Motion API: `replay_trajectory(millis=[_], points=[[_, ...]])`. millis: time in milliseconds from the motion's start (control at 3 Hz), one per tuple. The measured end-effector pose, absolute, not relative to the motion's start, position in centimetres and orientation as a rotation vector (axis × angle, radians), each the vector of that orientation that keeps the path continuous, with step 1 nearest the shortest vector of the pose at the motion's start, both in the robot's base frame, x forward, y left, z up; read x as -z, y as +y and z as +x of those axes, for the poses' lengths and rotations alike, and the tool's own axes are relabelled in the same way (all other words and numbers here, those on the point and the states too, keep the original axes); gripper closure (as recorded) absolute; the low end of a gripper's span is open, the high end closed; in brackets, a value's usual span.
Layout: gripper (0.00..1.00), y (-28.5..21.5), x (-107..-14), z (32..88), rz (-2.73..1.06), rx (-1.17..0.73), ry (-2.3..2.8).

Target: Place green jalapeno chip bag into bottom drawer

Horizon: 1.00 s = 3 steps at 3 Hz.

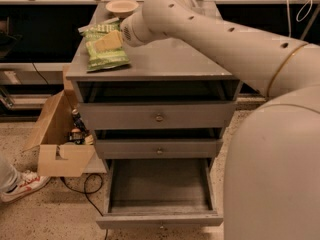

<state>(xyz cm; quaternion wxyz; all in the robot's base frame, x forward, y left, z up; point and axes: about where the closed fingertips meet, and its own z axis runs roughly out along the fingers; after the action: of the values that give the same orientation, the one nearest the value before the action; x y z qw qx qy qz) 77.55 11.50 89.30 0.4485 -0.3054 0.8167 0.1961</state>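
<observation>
The green jalapeno chip bag (111, 59) lies flat on the left part of the grey cabinet top (165, 61). My gripper (107, 41) reaches in from the right and sits right over the bag's upper half, covering part of it. The bottom drawer (159, 185) is pulled out and open below, and its grey floor is bare. The two shallower drawers (159, 117) above it are partly open.
A pale bowl (121, 7) stands at the back of the cabinet top. An open cardboard box (57, 146) with bottles sits on the floor to the left. A person's shoe (22, 185) and a black cable (82, 186) lie nearby. My arm (235, 49) fills the right side.
</observation>
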Motion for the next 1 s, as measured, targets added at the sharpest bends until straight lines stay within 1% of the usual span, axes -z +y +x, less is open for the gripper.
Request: replay_trajectory(millis=[333,667,1000], points=[[0.0,15.3,-89.0,77.4,-0.787,-0.532,2.007],[0.0,18.1,-87.4,77.8,-0.814,-0.573,2.017],[0.04,19.6,-85.6,78.8,-0.82,-0.57,2.034]])
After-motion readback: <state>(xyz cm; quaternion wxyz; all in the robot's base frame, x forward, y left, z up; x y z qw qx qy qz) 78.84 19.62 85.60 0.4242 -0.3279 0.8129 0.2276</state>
